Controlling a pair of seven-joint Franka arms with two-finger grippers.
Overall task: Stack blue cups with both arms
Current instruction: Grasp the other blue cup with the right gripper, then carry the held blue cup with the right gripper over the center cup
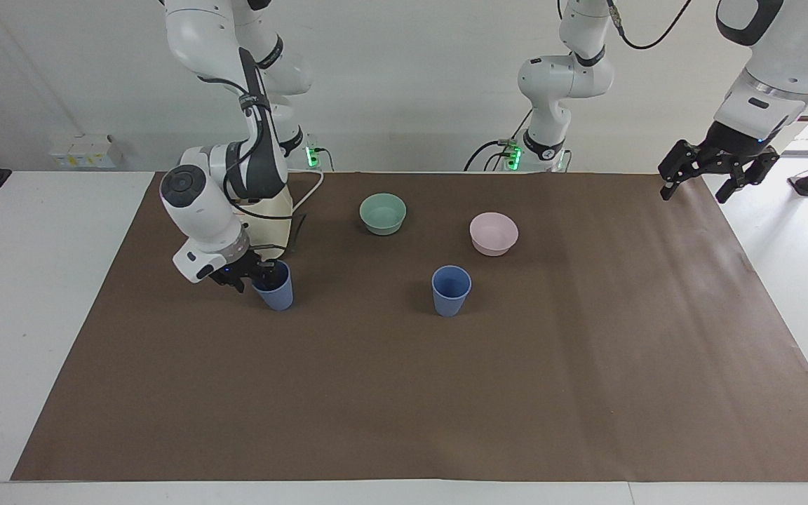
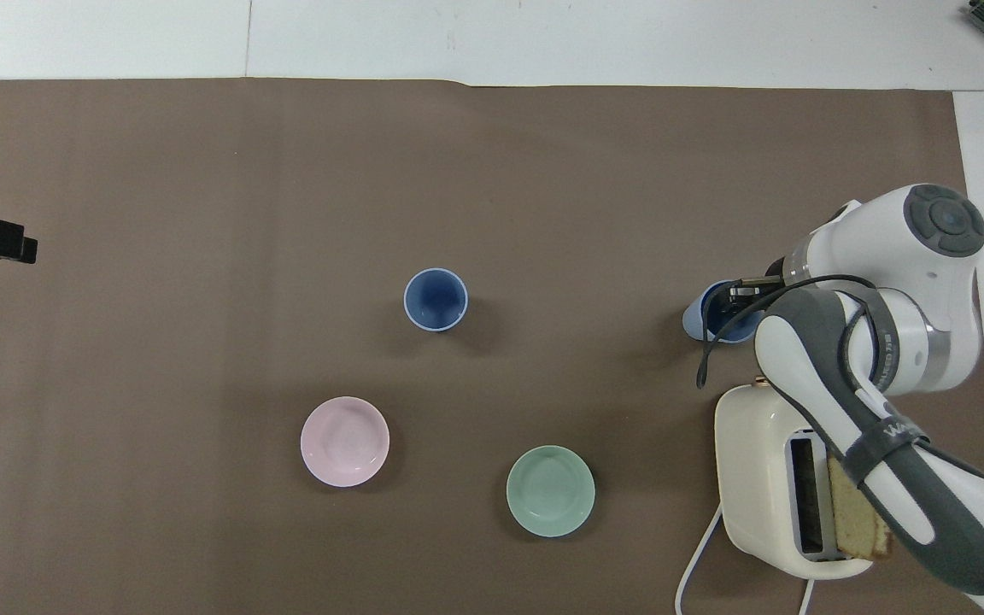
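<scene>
Two blue cups stand upright and well apart on the brown paper (image 1: 404, 393), nothing stacked yet. One cup (image 1: 451, 291) sits mid-table, farther from the robots than the pink bowl (image 1: 493, 244) and the teal bowl (image 1: 383, 223). The other cup (image 1: 279, 296) is toward the right arm's end of the table, just beside the toaster (image 2: 752, 478) and farther from the robots than it. The right gripper (image 1: 253, 275) is down at this cup's rim, on the side nearest the right arm's end. In the overhead view part of it looks to reach inside the cup mouth, probably for a pinch on the wall. Whether it has closed on the rim I cannot tell, and the cup rests on the paper. A rim grip makes sense here, since it leaves the tapered body free to drop into the other cup. The toaster, with a bread slice (image 2: 859, 512) in one slot, crowds the near side, so the approach comes from the outer side. The left gripper (image 1: 709, 179) hangs high over the paper's edge at the left arm's end, jaws spread wide and holding nothing. That arm waits clear of the middle cup. Main risk: a half-closed pinch tips the cup on lift.
</scene>
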